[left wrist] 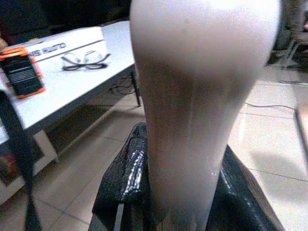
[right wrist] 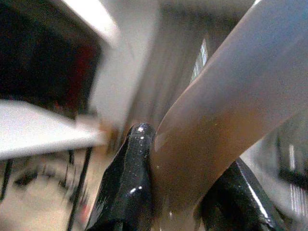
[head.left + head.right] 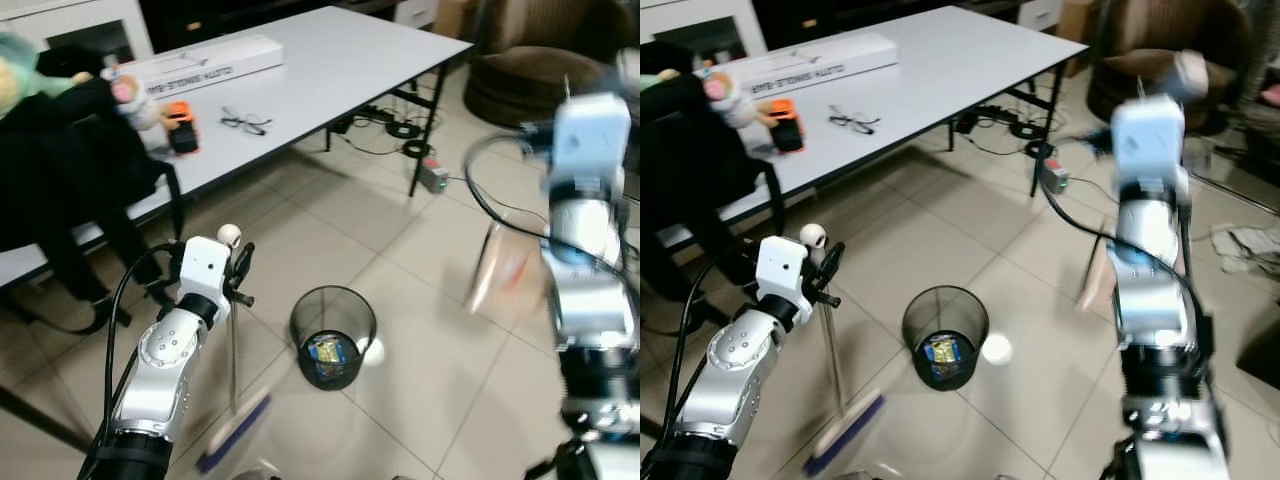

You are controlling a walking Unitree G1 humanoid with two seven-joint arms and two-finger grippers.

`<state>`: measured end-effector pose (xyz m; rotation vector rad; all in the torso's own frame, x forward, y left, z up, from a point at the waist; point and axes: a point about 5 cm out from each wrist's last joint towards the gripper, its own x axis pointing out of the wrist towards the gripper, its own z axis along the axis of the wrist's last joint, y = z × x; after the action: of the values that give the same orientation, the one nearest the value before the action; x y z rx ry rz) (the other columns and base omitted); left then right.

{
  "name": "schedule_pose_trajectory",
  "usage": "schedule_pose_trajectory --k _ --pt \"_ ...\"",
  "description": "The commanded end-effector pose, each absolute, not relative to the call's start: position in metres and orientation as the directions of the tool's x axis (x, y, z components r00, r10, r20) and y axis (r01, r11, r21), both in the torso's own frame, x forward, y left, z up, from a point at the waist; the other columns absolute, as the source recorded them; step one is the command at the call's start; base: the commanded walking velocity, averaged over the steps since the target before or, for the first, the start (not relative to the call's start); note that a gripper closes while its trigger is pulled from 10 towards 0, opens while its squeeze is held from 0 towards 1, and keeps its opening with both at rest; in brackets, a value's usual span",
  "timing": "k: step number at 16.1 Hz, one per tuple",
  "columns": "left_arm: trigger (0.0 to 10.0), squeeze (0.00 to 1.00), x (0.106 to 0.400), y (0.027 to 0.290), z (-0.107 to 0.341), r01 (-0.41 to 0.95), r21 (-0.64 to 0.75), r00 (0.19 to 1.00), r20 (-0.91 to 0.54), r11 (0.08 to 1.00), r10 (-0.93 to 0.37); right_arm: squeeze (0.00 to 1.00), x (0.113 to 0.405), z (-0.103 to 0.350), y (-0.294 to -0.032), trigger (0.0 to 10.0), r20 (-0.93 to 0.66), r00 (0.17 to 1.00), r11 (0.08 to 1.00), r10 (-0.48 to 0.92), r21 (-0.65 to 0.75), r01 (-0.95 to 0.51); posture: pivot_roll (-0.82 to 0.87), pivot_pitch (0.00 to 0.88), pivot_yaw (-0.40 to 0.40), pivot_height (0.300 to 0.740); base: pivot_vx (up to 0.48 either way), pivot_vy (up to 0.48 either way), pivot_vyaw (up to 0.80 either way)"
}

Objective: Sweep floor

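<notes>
The left gripper [image 3: 240,262] is closed around the top of the broom [image 3: 233,350], just under its round white knob, and in the left wrist view the pale handle [image 1: 192,120] sits clamped between the two black fingers [image 1: 120,183]. The broom stands nearly upright on the near left of the tiled floor [image 3: 420,260], its long axis running down from the knob to the blue-edged brush head [image 3: 232,432], which rests on the tiles, slants toward the near left and looks blurred. Just right of the shaft stands a black mesh waste bin [image 3: 332,335] with some scraps in the bottom, and a bright spot of reflected light shows on the floor by the bin's right side. The right gripper [image 2: 178,192] is raised on the right; its fingers [image 2: 130,183] grip a pale handle [image 2: 226,110], which appears to belong to the beige dustpan [image 3: 500,270] that hangs, blurred, beside the silver arm with its pan facing left and tilted. Farther off on the left is a white table [image 3: 350,60] bearing a long white box [image 3: 205,62], a pair of glasses [image 3: 244,122], an orange-cased device [image 3: 181,127] and a small doll [image 3: 135,100]. A black backpack with hanging straps is at the table's near left end. Cables and a power strip [image 3: 432,175] lie on the floor by the far table leg, and a brown armchair [image 3: 540,60] stands at the far right.
</notes>
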<state>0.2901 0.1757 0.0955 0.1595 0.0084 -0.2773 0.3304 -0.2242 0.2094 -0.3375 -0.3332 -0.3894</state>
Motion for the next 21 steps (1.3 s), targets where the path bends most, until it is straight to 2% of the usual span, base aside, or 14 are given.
schedule_pose_trajectory --k 1,6,10,15,21 --pt "10.0 0.0 0.29 0.175 0.102 0.281 0.145 0.959 -0.008 0.949 -0.283 0.0 0.327 0.184 -0.222 10.0 0.253 0.898 0.9 -0.359 -0.161 0.405 -0.03 0.0 0.035 0.74 0.0 0.0 -0.8" --pt "10.0 0.0 0.29 0.18 0.1 0.252 0.093 0.968 -0.016 0.963 -0.251 0.0 0.319 0.171 -0.205 10.0 0.222 0.922 0.917 -0.318 -0.177 0.359 -0.03 0.0 0.034 0.74 0.0 0.0 -0.8" --pt "10.0 0.0 0.284 0.177 0.098 0.289 0.096 0.957 -0.04 0.952 -0.287 0.0 0.318 0.166 -0.205 10.0 0.192 0.929 0.921 -0.317 -0.172 0.35 -0.02 0.0 0.028 0.74 0.0 0.0 -0.8" --pt "10.0 0.0 0.288 0.171 0.098 0.331 0.092 0.943 -0.06 0.939 -0.326 0.0 0.32 0.153 -0.19 10.0 0.109 0.958 0.948 -0.265 -0.15 0.28 -0.02 0.0 0.035 0.74 0.0 0.0 -0.8" --pt "10.0 0.0 0.291 0.169 0.1 0.341 0.112 0.94 -0.06 0.933 -0.336 0.0 0.323 0.153 -0.183 10.0 0.095 0.964 0.954 -0.25 -0.145 0.261 -0.03 0.0 0.039 0.74 0.0 0.0 -0.8"
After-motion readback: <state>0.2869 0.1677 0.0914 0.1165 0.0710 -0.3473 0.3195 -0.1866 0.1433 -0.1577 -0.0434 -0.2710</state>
